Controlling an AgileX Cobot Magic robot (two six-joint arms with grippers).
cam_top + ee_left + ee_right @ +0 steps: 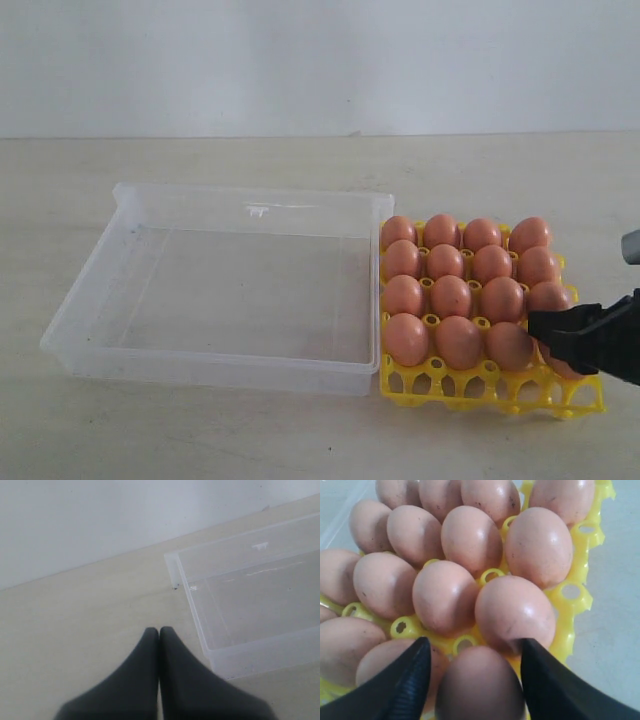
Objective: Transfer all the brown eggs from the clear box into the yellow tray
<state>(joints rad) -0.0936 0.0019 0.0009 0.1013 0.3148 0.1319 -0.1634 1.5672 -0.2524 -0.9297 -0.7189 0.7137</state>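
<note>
The yellow tray (480, 385) stands against the right wall of the clear box (240, 290), with brown eggs (450, 295) filling its cups. No egg lies in the box. My right gripper (540, 338) reaches in from the right over the tray's front right corner. In the right wrist view that gripper (474, 645) is open, and its fingers straddle one egg (480, 685) seated in the tray (572, 592), with a gap on one side. My left gripper (159, 630) is shut on nothing above bare table, beside a corner of the box (250, 605).
The box and tray rest on a pale tabletop (300, 430) that ends at a white wall (300, 60) behind. Bare table lies left of the box and in front of both.
</note>
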